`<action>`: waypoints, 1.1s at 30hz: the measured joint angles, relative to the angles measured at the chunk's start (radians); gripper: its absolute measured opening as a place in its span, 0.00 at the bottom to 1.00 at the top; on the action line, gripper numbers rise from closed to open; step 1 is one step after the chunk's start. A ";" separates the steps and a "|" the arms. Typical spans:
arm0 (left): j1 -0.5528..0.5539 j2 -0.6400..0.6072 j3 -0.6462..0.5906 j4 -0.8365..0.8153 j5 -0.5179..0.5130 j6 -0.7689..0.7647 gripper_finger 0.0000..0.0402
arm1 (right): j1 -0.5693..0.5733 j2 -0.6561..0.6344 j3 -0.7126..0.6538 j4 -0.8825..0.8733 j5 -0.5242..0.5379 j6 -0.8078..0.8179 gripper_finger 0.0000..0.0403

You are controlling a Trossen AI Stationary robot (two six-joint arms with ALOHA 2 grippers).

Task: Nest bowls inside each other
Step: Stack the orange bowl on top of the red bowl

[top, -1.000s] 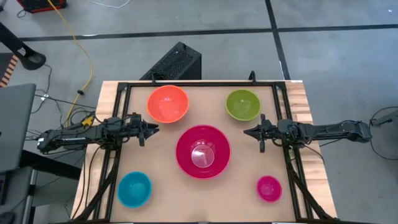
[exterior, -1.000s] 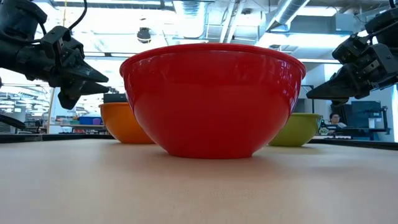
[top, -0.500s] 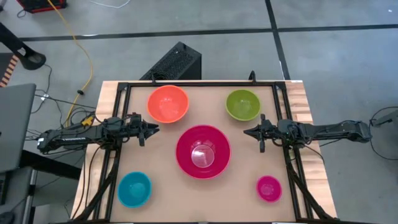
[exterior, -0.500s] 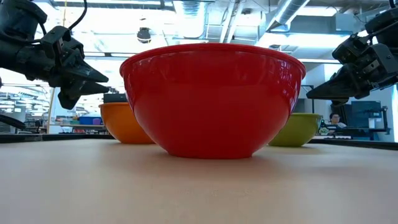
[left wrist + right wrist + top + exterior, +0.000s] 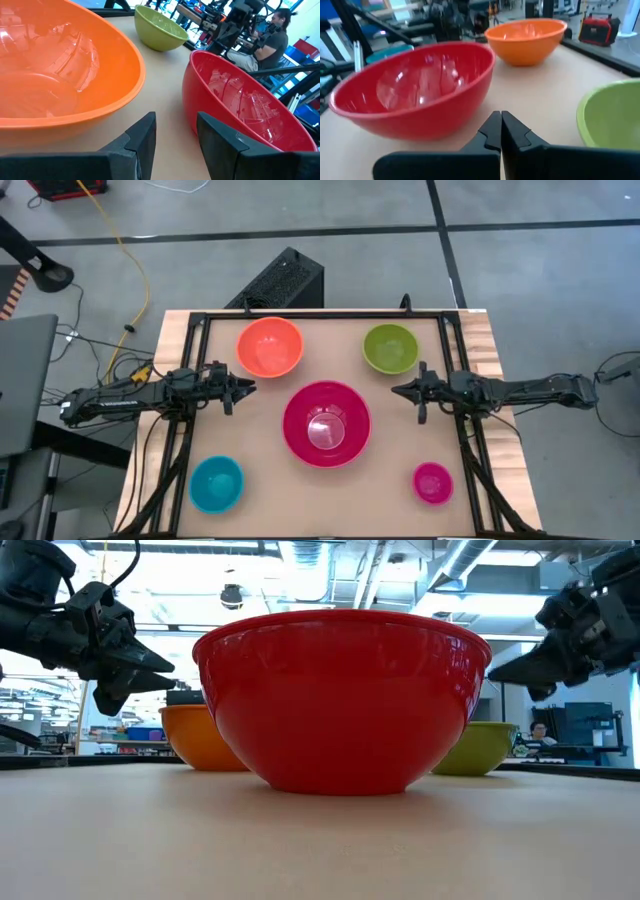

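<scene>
- The left arm reaches in level from the table's left side, its forearm stretched nearly straight toward the middle.
- The left gripper [image 5: 246, 387] hangs above the table surface, fingers parted with a clear gap between them and nothing held; its fingers [image 5: 142, 142] show apart in the left wrist view.
- The right arm reaches in from the right side, mirroring the other, also nearly level.
- The right gripper [image 5: 397, 391] is raised off the table, its fingers [image 5: 492, 131] pressed together to a point, apparently empty, though the tips look small from above.
</scene>
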 joint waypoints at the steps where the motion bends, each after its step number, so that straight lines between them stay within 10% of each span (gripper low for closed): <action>1: 0.000 0.000 0.000 0.000 0.000 0.000 0.32 | 0.000 0.003 0.013 0.026 0.000 0.000 0.04; 10: 0.000 0.000 0.000 0.000 0.000 0.000 0.32 | 0.000 0.223 0.199 0.105 0.071 -0.010 0.04; 23: 0.000 0.000 0.000 0.000 0.000 0.000 0.32 | -0.038 0.941 0.686 0.150 0.185 0.024 0.12; 33: 0.000 0.000 0.000 0.000 0.001 0.000 0.32 | -0.159 1.366 1.220 -0.180 0.111 0.167 0.27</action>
